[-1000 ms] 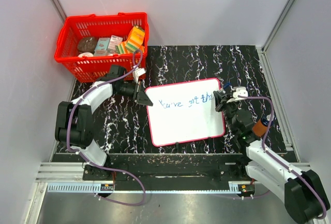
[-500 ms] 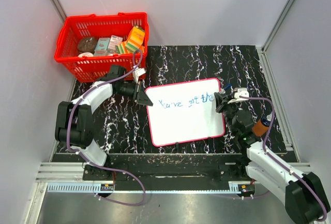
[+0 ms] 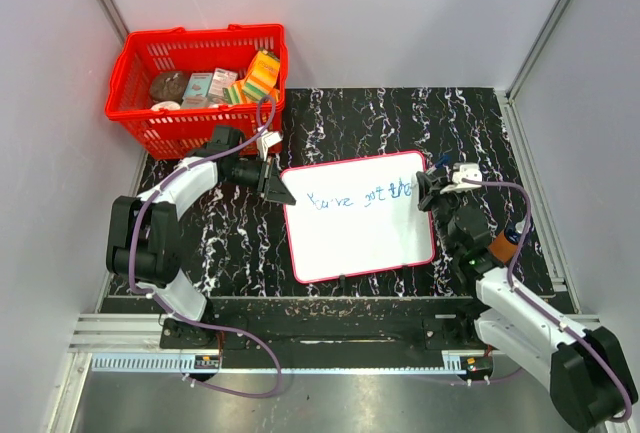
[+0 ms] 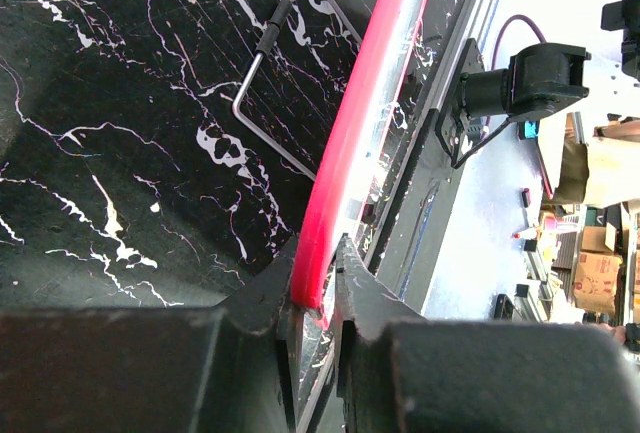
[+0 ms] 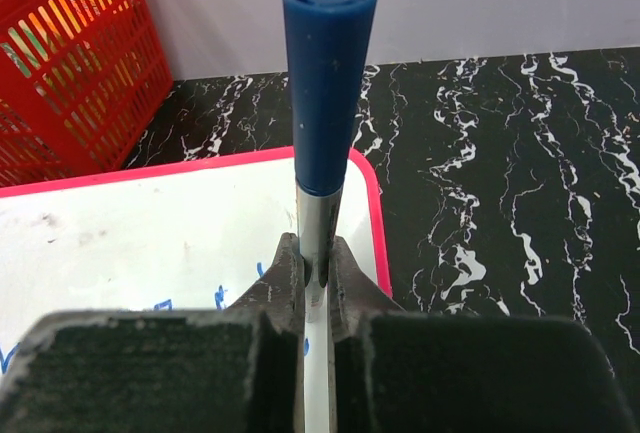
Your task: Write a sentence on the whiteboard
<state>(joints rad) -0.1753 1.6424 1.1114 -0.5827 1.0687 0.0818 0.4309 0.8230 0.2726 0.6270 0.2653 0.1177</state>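
Top external: your left pincer [image 3: 284, 196] clamps the whiteboard [image 3: 360, 243] at its red corner. Your right pincer [image 3: 426, 193] grips a blue marker [image 5: 328, 73] at the sentence [image 3: 360, 200] end.

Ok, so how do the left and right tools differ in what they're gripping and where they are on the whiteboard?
The left tool clamps the whiteboard's red frame edge; the right tool clamps a blue-ended marker. The left tool is at the board's far left corner, the right tool at its right edge, by the end of the blue sentence. Both are shut on something.
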